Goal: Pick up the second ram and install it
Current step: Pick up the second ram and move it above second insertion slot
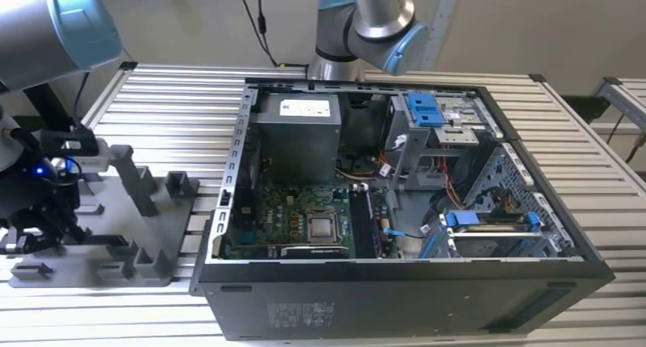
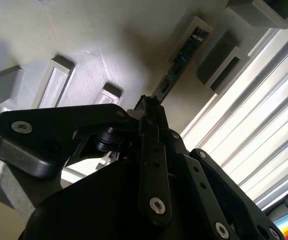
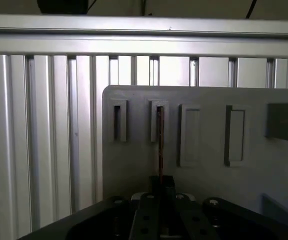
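In the first wrist view we see the 2nd ram (image 3: 160, 145) standing on its edge in a slot of the grey tray (image 3: 209, 175). Its long axis runs straight away from the gripper (image 3: 161, 184), which looks clamped around its middle. The open computer (image 1: 404, 286) is well apart, toward the exterior view's right.

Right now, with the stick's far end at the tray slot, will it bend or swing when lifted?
Probably stiff: the second ram shows as one straight thin edge. Likely light, being so flat. Held around its middle by the gripper, it could pivot between the jaws.
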Controlling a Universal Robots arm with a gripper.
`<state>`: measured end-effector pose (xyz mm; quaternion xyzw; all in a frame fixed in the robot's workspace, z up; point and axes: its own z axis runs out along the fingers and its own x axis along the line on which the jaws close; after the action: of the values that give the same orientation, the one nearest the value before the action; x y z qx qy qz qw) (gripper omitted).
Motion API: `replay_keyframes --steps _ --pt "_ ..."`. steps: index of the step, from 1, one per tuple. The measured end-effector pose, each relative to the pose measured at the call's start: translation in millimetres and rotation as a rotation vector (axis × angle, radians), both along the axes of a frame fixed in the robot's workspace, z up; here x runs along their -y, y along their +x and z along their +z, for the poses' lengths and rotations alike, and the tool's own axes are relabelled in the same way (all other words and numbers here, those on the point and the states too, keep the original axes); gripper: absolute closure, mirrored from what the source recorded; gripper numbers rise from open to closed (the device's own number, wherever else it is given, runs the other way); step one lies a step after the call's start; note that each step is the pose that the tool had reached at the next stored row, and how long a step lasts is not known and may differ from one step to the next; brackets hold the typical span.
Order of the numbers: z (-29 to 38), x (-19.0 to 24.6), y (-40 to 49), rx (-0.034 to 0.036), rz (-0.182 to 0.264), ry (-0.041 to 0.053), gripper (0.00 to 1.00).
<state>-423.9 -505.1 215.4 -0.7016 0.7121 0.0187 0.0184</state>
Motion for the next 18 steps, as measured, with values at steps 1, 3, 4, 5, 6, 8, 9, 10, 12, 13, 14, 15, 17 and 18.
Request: replay_keyframes --steps 1,3,4,5,6,8,9,10,12,13,14,15,17,18 --pt "1.1 0.1 0.1 -0.0001 0.0 0.0001 0.86" --pt "3.2 0.1 0.1 -0.0002 0.0 0.0001 0.86" --pt "4.4 0.0 0.1 -0.0001 0.0 0.0003 0.86" --pt "5.9 0.0 0.1 -0.0003 0.0 0.0002 0.86" --pt "7.3 0.0 0.2 -0.0003 0.0 0.0002 0.86" --pt "10.3 0.0 0.2 -0.0004 0.0 0.0002 0.86" --pt "11.9 0.0 0.2 -0.0004 0.0 0.0003 0.86" --pt "13.7 0.0 0.2 -0.0003 0.0 0.0003 0.86" --pt "17.2 0.0 0.2 -0.0004 0.0 0.0003 0.86" --pt "18.9 0.0 0.2 -0.0004 0.0 0.0003 0.86" --pt "20.5 0.0 0.2 -0.0005 0.0 0.0002 0.86" --pt "22.2 0.0 0.2 -0.0005 0.0 0.0003 0.86" --pt "25.4 0.0 0.2 -0.0004 0.0 0.0004 0.86" --pt "27.1 0.0 0.2 -0.0004 0.0 0.0004 0.86"
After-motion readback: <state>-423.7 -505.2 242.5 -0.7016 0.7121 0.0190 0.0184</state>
